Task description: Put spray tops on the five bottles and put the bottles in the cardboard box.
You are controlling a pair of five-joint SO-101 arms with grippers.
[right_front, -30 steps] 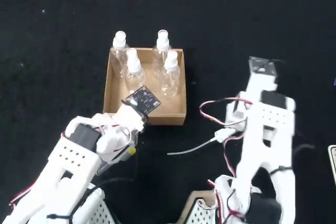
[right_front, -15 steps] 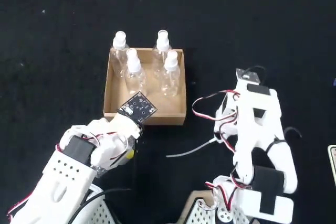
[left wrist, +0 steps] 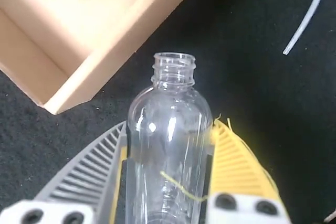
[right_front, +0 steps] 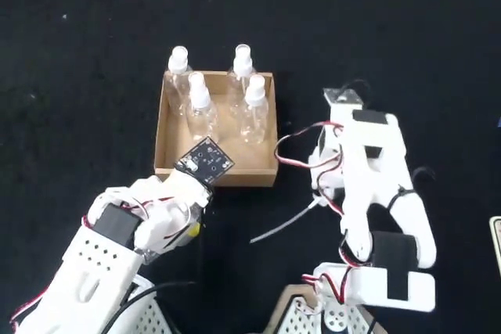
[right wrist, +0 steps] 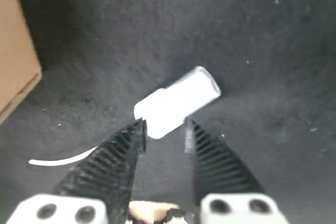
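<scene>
Uncapped bottle [left wrist: 168,145] — long axis in line with the left gripper [left wrist: 169,125], open neck aimed at the cardboard box [left wrist: 121,51], just outside its near wall; jaws clamped on the body. Spray top [right wrist: 176,102] lies on its side beside the box — one end at the right gripper's [right wrist: 164,127] spread tips.

Black table [right_front: 86,44]: cardboard box [right_front: 160,131] near centre; spray top [right wrist: 176,102] lying on side near box corner.

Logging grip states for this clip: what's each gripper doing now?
Left gripper: closed on the uncapped bottle.
Right gripper: open, tips straddling the spray top.
</scene>
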